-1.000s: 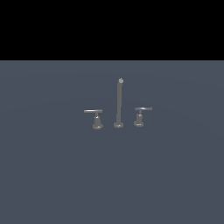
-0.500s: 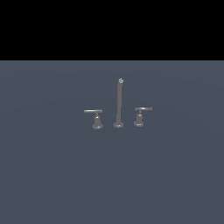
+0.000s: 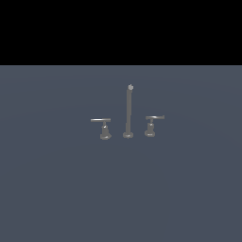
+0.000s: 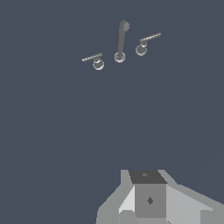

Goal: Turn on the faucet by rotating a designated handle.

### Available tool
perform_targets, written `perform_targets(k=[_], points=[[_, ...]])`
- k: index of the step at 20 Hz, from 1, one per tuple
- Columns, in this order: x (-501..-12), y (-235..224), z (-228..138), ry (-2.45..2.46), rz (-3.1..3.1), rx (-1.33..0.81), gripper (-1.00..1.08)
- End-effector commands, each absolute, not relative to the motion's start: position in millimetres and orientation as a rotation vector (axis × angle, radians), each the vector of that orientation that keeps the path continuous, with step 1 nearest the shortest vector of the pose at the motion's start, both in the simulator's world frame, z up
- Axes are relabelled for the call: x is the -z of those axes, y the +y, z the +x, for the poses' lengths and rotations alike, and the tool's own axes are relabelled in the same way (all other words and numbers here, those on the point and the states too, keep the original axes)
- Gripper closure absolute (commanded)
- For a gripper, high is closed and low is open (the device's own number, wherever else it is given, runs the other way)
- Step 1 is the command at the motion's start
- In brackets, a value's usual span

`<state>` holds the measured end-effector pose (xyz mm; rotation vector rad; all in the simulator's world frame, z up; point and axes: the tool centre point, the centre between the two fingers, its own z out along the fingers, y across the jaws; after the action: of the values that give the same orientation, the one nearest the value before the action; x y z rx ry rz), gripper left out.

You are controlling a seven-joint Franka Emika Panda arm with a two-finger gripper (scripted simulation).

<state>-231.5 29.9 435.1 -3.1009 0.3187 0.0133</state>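
Beside the faucet (image 3: 128, 113) spout, on the exterior view's left, stands the handle (image 3: 102, 125), untouched. Well apart from it, the gripper (image 4: 146, 199) shows only partly; whether its fingers are apart I cannot tell

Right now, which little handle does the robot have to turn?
Find the tall thin spout rod in the middle. The handle stands on the exterior view's left of it. It has a flared bell base and a bar about as long as the other lever's.
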Motion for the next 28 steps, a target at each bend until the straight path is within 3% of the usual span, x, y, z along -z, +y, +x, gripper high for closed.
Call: perform_targets(k=[1,28], points=[[-421.7,39.6,-224.1,0.394,-3.092,-0.014,1.08],[-269.9,118.1,-106.3,1.218,-2.871,-0.012,1.08]])
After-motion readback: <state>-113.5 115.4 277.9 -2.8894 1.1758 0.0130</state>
